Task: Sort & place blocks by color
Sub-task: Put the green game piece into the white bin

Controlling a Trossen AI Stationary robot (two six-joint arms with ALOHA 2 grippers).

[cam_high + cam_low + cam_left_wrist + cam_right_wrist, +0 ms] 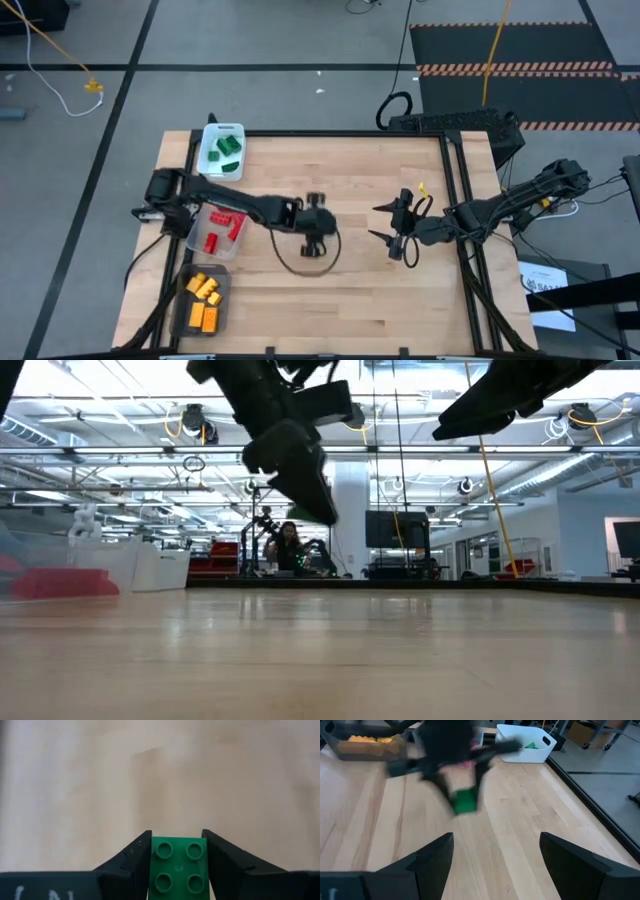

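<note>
A green block with four studs sits between the fingers of my left gripper, above the middle of the wooden table. The right wrist view shows the same block under the blurred left arm. My right gripper hovers open to the right of it, with nothing between its fingers. More green blocks lie in the white tray, red blocks in the clear tray, and yellow/orange blocks in the dark tray. My left gripper pinches the green block by two opposite side walls, one finger on each. The studded top faces the wrist camera. The fingers slant downward from the table's left side. The block is lifted clear of the table.
The three trays stand in a row along the table's left edge. A loop of dark cable hangs below the left wrist. Bare wood lies between and in front of the grippers. A person sits in the room far behind the table.
</note>
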